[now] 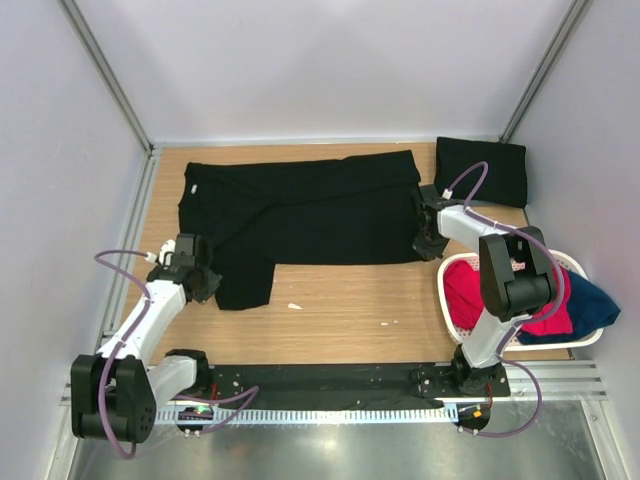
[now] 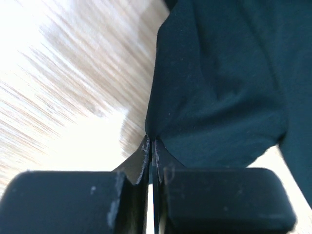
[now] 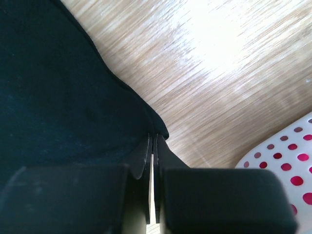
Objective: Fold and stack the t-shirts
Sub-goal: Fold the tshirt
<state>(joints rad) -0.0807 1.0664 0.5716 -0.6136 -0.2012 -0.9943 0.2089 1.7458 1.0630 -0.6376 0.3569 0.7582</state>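
A black t-shirt lies spread across the middle of the wooden table, one part hanging toward the near left. My left gripper is shut on its near-left edge; the left wrist view shows the cloth pinched between the fingertips. My right gripper is shut on the shirt's near-right corner; the right wrist view shows the cloth nipped at the fingertips. A second black t-shirt, folded, lies at the far right corner.
A white oval basket holding red and blue cloth stands at the near right, close beside the right arm; its dotted wall shows in the right wrist view. Small white scraps lie on the bare wood near the front.
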